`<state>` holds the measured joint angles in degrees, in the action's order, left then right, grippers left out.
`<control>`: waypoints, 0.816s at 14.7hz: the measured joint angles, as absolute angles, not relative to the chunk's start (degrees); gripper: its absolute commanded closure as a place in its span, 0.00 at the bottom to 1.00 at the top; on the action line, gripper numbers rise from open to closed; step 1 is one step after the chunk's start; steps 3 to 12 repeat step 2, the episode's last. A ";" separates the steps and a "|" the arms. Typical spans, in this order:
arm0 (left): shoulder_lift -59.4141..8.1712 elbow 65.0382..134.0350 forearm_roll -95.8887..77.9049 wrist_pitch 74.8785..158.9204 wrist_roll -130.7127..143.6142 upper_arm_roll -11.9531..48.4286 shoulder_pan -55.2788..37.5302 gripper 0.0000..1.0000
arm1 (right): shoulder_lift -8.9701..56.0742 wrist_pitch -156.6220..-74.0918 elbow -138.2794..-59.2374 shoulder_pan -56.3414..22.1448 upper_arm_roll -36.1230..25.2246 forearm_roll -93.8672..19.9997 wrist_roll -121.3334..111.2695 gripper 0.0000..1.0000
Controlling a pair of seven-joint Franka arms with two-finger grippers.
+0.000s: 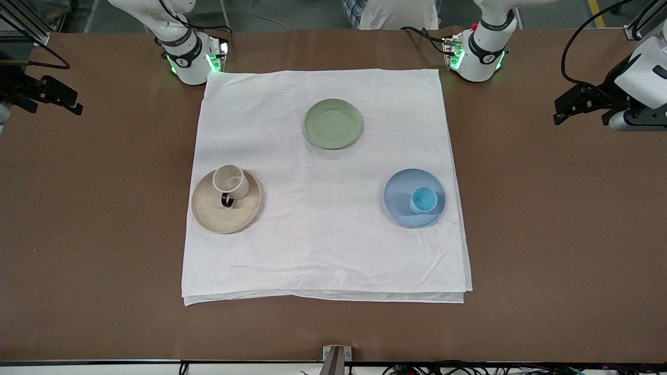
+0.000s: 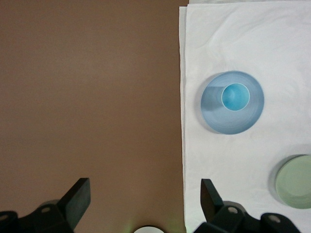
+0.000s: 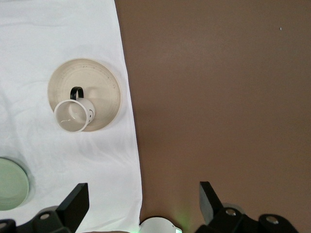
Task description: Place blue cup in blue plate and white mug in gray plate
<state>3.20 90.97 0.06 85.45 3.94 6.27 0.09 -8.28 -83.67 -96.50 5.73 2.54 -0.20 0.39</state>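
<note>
The right gripper (image 1: 54, 96) hangs over bare brown table (image 1: 104, 234) at the right arm's end, clear of the cloth (image 1: 323, 250). In the right wrist view its jaws stand wide apart with nothing between them. This arm waits.

On the cloth toward that end lies the gray plate (image 1: 213, 216), and the white mug (image 1: 230, 182) stands upright on it, on the part farther from the front camera. The mug's dark handle points toward the camera, over the plate's middle.

At the middle of the cloth, farther from the camera than the other two plates, lies a green plate (image 1: 333, 123) with nothing on it.

Toward the left arm's end lies the blue plate (image 1: 398, 195). The blue cup (image 1: 423, 200) stands upright in it, mouth up, off centre toward the left arm's end.

The left gripper (image 1: 581, 104) hangs over bare table at the left arm's end, also off the cloth. The left wrist view shows its jaws spread wide and holding nothing. That arm waits too.
</note>
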 measured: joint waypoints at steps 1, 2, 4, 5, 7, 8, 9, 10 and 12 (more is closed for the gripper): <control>3.20 90.87 0.18 85.45 3.94 6.47 0.08 0.00 | -8.29 -83.76 -96.46 5.73 2.51 -0.21 0.39 0.00; 3.21 90.80 0.25 85.45 3.94 6.50 0.09 0.00 | -8.29 -83.81 -96.38 5.73 2.49 -0.22 0.39 0.00; 3.21 90.80 0.25 85.45 3.94 6.50 0.09 0.00 | -8.29 -83.81 -96.38 5.73 2.49 -0.22 0.39 0.00; 3.21 90.80 0.25 85.45 3.94 6.50 0.09 0.00 | -8.29 -83.81 -96.38 5.73 2.49 -0.22 0.39 0.00; 3.21 90.80 0.25 85.45 3.94 6.50 0.09 0.00 | -8.29 -83.81 -96.38 5.73 2.49 -0.22 0.39 0.00; 3.21 90.80 0.25 85.45 3.94 6.50 0.09 0.00 | -8.29 -83.81 -96.38 5.73 2.49 -0.22 0.39 0.00; 3.21 90.80 0.25 85.45 3.94 6.50 0.09 0.00 | -8.29 -83.81 -96.38 5.73 2.49 -0.22 0.39 0.00; 3.21 90.80 0.25 85.45 3.94 6.50 0.09 0.00 | -8.29 -83.81 -96.38 5.73 2.49 -0.22 0.39 0.00; 3.21 90.80 0.25 85.45 3.94 6.50 0.09 0.00 | -8.29 -83.81 -96.38 5.73 2.49 -0.22 0.39 0.00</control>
